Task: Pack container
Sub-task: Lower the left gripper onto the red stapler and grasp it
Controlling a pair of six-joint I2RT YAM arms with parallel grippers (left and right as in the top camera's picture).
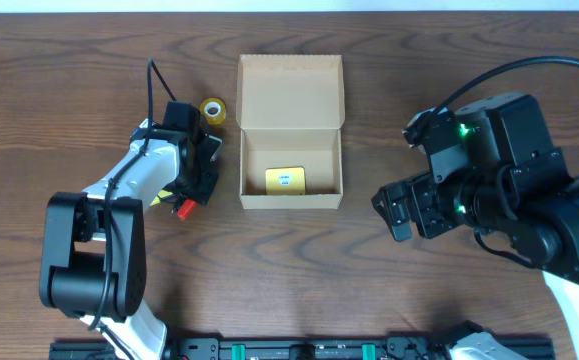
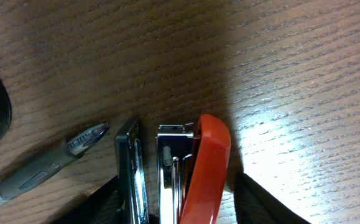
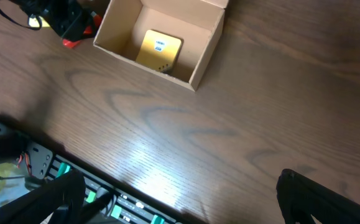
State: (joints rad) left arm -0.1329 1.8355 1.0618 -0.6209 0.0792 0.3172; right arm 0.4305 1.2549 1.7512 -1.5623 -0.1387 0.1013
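The left pincer (image 2: 176, 208) straddles a red stapler (image 2: 204, 168) lying on the wooden table (image 2: 260, 62), with a finger close on each side; whether it clamps the stapler cannot be told. A pen (image 2: 43, 171) lies alongside. The right pincer (image 1: 394, 212) gapes wide and is empty. Between the arms the cardboard box (image 1: 290, 95) sits open with a yellow pad (image 1: 285, 180) inside and a tape roll (image 1: 212, 110) nearby.

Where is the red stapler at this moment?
In the overhead view, the red stapler lies left of the container, at the left pincer, with a pen beside it.
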